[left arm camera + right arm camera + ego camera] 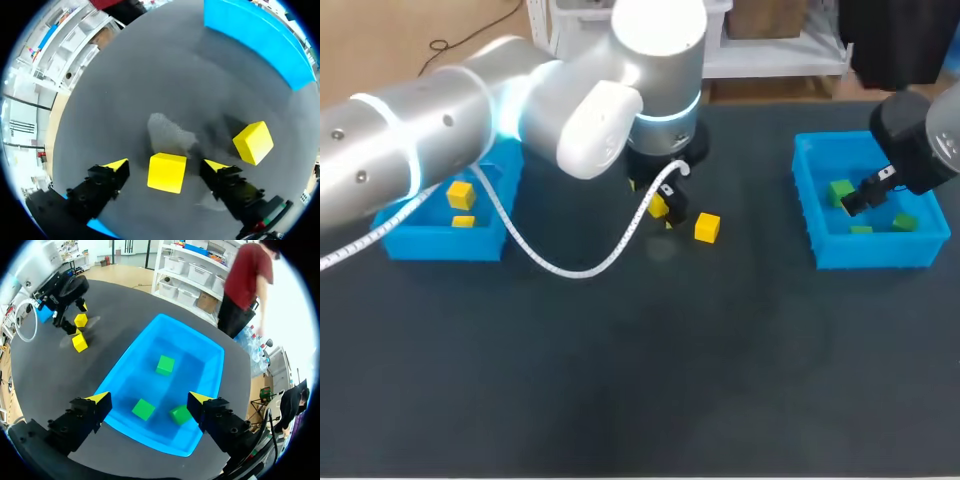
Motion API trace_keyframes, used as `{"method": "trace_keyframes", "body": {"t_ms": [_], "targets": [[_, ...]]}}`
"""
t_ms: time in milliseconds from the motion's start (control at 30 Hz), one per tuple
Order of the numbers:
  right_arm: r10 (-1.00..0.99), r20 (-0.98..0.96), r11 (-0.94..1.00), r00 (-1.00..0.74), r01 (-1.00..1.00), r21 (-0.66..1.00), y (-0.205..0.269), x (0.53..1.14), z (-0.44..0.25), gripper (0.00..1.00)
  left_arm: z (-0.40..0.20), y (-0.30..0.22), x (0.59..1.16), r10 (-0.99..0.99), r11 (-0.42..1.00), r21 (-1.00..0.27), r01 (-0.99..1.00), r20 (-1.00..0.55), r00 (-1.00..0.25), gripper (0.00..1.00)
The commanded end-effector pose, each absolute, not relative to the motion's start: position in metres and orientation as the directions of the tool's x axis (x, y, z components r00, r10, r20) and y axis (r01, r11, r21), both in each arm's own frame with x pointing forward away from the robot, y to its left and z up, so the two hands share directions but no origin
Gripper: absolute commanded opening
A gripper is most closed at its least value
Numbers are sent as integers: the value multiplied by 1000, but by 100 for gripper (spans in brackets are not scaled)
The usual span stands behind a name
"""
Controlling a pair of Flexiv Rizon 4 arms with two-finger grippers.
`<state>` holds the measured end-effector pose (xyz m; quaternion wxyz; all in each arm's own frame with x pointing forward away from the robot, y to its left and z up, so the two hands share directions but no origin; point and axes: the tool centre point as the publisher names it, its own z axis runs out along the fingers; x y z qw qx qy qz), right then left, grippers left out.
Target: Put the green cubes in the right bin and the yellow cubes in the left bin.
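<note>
A plain, crisp-edged yellow cube (167, 172) sits on the dark worktop (640, 380) between the left fingers (116, 165), which stand wide with a gap either side, so the step in hand looks like the pickup: they must close squarely on opposite faces, lift, and carry it to the left bin (445, 245) at nine o'clock. A second yellow cube (707, 227) lies close at four o'clock, easily nudged. At three o'clock the right fingers (100, 401) hang wide and empty over the right bin (212, 352), which holds three green cubes (165, 364).
</note>
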<state>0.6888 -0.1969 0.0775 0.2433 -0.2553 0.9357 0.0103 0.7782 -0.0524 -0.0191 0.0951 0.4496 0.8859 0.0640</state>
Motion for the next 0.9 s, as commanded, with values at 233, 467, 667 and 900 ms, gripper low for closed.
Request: {"method": "trace_keyframes", "body": {"t_ms": [233,467,667,900], "targets": [[-471,-465,871,-750,-479,-109,-197,687,77,100,-22,-35,778,760,649,206,733,-128,-637,0],[-471,-465,871,-750,-479,-109,-197,687,77,100,10,-12,784,713,701,248,668,-226,-664,0],[-471,-465,871,-750,-479,-109,-197,687,77,100,58,29,799,596,803,283,524,-364,-716,0],[-471,-465,871,-750,-479,-109,-197,687,77,100,103,92,804,448,892,301,338,-481,-754,0]]}}
